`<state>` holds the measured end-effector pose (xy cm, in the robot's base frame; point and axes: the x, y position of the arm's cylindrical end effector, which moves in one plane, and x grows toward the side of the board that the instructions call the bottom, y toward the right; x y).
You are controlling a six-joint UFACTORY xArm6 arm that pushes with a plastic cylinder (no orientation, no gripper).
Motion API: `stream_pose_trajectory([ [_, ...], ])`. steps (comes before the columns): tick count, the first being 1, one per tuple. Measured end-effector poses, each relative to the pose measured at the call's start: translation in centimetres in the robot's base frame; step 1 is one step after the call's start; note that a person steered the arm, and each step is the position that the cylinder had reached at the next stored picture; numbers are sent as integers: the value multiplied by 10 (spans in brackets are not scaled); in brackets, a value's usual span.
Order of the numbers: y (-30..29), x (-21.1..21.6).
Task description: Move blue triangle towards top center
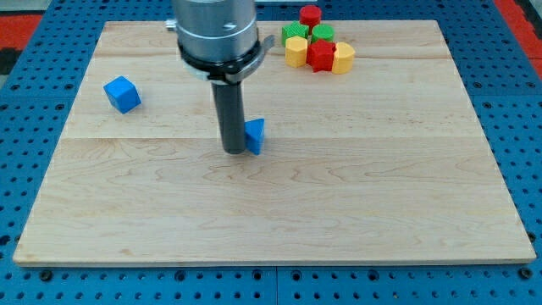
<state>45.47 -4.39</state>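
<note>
The blue triangle lies on the wooden board, a little left of the board's middle. My tip stands right against the triangle's left side, slightly below its centre; the rod hides part of the triangle's left edge. A blue cube sits near the board's left edge, apart from the tip.
A tight cluster sits at the view's top right: a red cylinder, two green blocks, a yellow block, a red block and a yellow heart-shaped block. The arm's grey body covers the top centre.
</note>
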Motion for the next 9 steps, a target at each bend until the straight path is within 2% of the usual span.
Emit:
stream_pose_trajectory([
  [3, 75, -13],
  [4, 81, -19],
  [7, 48, -27],
  [9, 48, -62],
])
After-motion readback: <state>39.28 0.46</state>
